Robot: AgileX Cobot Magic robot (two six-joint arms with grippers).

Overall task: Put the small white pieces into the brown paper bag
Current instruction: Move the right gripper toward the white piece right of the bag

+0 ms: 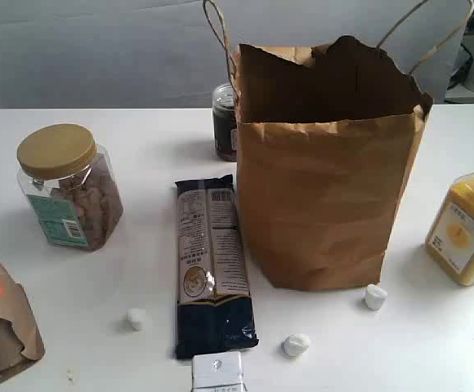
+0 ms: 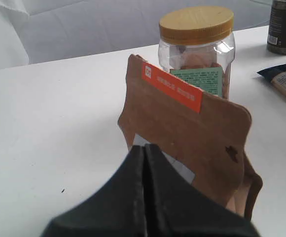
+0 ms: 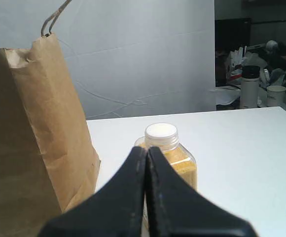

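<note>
Three small white pieces lie on the white table in the exterior view: one (image 1: 136, 318) left of the dark packet, one (image 1: 296, 345) near the front, one (image 1: 375, 296) at the bag's front right corner. The tall brown paper bag (image 1: 323, 175) stands upright and open in the middle, twine handles up; its side (image 3: 32, 133) shows in the right wrist view. My left gripper (image 2: 144, 148) is shut and empty, in front of the short pouch. My right gripper (image 3: 146, 149) is shut and empty, facing the yellow bottle. Neither gripper appears in the exterior view.
A short brown pouch with orange label (image 1: 0, 314) (image 2: 192, 133) sits front left. A clear jar with tan lid (image 1: 67, 188) (image 2: 197, 49), a dark flat packet (image 1: 212, 265), a dark jar (image 1: 224, 121), a yellow bottle (image 1: 468, 229) (image 3: 170, 153) and a white box (image 1: 218, 374) stand around.
</note>
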